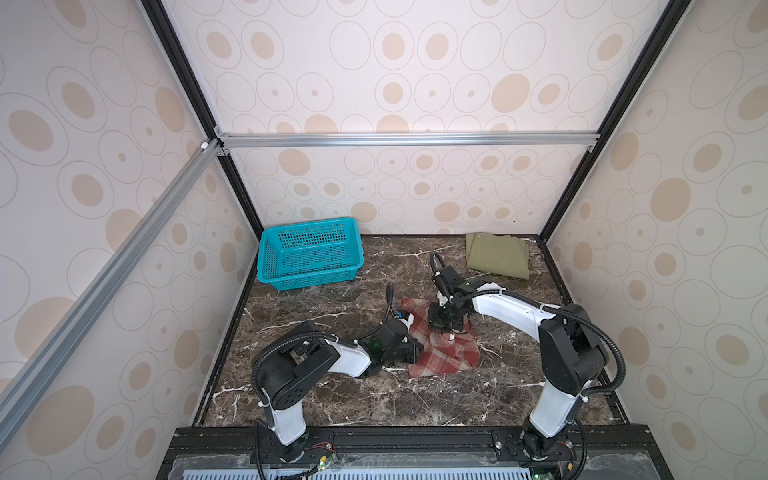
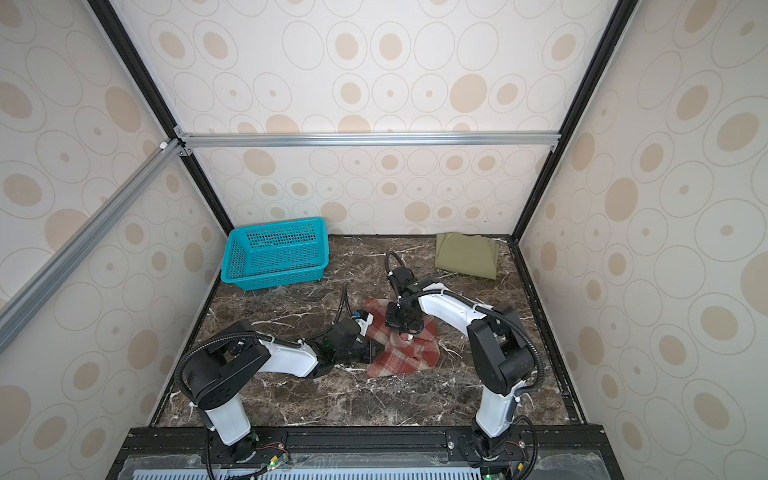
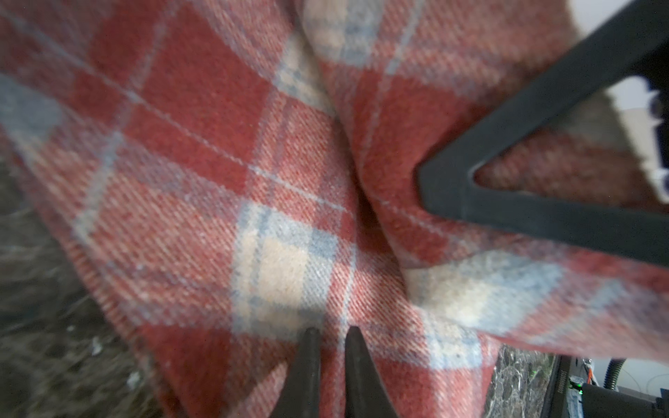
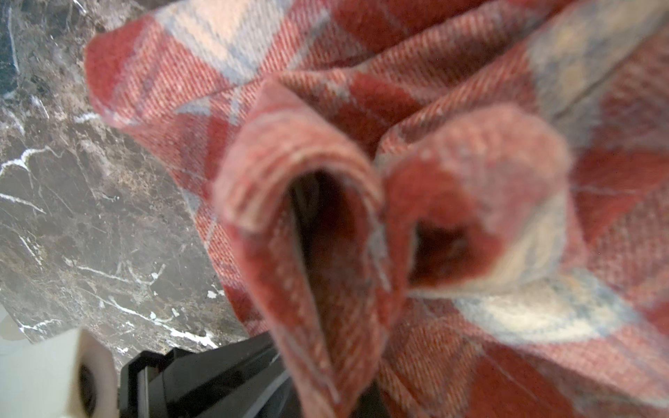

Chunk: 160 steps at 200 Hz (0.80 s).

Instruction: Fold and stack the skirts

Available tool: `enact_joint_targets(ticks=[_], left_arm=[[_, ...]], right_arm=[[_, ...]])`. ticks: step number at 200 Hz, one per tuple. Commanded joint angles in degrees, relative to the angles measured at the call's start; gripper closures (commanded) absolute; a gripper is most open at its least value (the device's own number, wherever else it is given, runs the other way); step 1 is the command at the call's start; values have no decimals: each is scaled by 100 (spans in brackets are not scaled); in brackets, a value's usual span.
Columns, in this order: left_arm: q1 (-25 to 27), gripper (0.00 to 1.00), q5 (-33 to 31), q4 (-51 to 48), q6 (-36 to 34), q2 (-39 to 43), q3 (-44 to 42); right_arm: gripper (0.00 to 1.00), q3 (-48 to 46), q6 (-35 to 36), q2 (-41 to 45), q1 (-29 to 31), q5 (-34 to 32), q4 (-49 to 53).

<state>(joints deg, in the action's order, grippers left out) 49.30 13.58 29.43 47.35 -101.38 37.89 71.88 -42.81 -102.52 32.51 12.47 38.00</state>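
Note:
A red-and-cream plaid skirt [image 1: 446,355] [image 2: 401,353] lies bunched at the middle of the marble table. My left gripper [image 1: 413,348] [image 2: 375,348] lies low at its left edge. In the left wrist view its two dark fingertips [image 3: 333,330] stand close together, not quite shut, at the plaid skirt [image 3: 217,163]. My right gripper [image 1: 446,332] [image 2: 405,332] points down onto the top of the cloth. In the right wrist view a raised hem of the plaid skirt [image 4: 307,152] wraps over its jaws and hides the tips. The olive-green skirt [image 1: 497,255] [image 2: 467,255] lies folded flat at the back right corner.
A teal perforated basket [image 1: 309,223] [image 2: 276,224] stands at the back left of the table. The brown marble table [image 1: 332,395] shows bare in front of the skirt. Patterned walls and black frame rails close in three sides.

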Motion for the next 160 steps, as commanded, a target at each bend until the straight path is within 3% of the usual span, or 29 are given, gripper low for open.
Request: enact_joint_targets(ticks=[1,12,41,79,160], left_arm=[[89,85,-144,-571,34,154,-95],[81,85,-242,-696,26,266,-97],[58,85,-531,-968,69,679,-200],[-116,86,-803,-1523,88,1026,-240],[-513,87,-884,-1369,145,1112,-395]], right_arm=[[82,74,-112,-85,141,229,-223],[75,103,-105,-91,170,229,-201],[67,127,-130,-43,219,236,-181],[62,177,-167,41,267,282,-179],[60,458,-294,143,451,443,-132]])
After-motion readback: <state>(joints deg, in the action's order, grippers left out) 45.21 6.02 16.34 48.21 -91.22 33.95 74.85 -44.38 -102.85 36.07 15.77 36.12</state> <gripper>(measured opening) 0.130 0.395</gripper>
